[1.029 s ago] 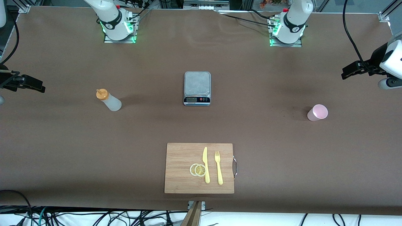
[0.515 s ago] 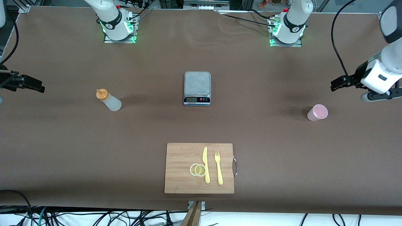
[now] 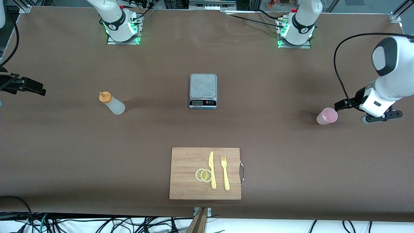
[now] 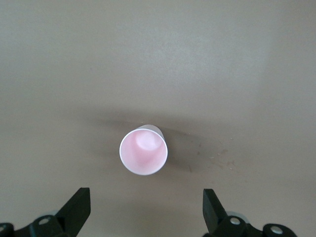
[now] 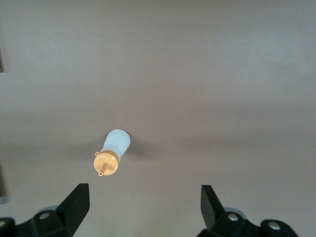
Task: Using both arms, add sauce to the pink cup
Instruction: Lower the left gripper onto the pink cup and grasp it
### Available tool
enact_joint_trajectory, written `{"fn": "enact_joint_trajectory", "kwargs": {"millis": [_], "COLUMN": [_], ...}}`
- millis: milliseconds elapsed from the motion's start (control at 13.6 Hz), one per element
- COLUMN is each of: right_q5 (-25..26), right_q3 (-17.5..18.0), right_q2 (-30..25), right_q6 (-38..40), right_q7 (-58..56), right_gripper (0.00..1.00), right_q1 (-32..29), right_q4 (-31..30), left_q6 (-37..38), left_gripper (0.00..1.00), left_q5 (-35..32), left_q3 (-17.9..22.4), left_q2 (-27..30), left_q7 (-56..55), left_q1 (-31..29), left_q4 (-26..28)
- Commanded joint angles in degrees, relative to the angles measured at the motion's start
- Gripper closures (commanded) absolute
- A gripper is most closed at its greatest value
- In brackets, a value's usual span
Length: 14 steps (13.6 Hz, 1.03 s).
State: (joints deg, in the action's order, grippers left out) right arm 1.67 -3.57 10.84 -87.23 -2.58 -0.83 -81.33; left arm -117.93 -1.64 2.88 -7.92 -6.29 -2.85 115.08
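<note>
Left wrist view shows the left pincer [image 4: 144, 217] spread apart above the pink cup [image 4: 143, 152]; right pincer [image 5: 141, 212] likewise spread above the sauce [image 5: 112, 153].

One high camera, two wrist cameras.
Front view overlooks the whole counter [image 3: 258, 129]; wrist views look straight down, sharing its pink cup [image 4: 143, 150] and sauce [image 5: 113, 151].

The sauce [image 3: 111, 103] is a small translucent whitish squeeze bottle with an orange nozzle cap. It stands upright on the counter [image 3: 258, 129] toward the right arm's end, untouched. The pink cup [image 3: 327, 116] is a small pale pink tumbler with a round rim, tapering to its base, without a handle. It stands upright and open toward the left arm's end, well apart from the bottle and slightly nearer the front camera.
</note>
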Motion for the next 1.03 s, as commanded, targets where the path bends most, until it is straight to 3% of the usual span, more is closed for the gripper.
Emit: {"fn": "enact_joint_trajectory", "kwargs": {"millis": [0, 221, 515, 956], "right_q5": [-0.7, -0.7, -0.7, -0.7], "right_q3": [0.1, 0.1, 0.1, 0.1], "right_q2": [0.2, 0.2, 0.2, 0.2], "right_q6": [0.4, 0.4, 0.4, 0.4], "right_q7": [-0.1, -0.2, -0.2, -0.2], "right_gripper": [0.0, 0.0, 0.0, 0.0], "right_q1": [-0.4, -0.4, -0.4, -0.4], "right_q4": [0.9, 0.9, 0.9, 0.9], "left_q6": [-4.3, -6.3, -14.2, -18.2], "left_gripper": [0.0, 0.0, 0.02, 0.04], "left_q5": [-0.3, 0.0, 0.0, 0.0], "left_q3": [-0.4, -0.5, -0.5, -0.6], "left_q2": [-2.6, -4.6, -4.8, -6.8], "left_q7": [1.2, 1.2, 1.2, 1.2], "left_q1": [-0.2, -0.2, 0.0, 0.6], "left_q4": [2.6, 3.6, 10.1, 11.7]}}
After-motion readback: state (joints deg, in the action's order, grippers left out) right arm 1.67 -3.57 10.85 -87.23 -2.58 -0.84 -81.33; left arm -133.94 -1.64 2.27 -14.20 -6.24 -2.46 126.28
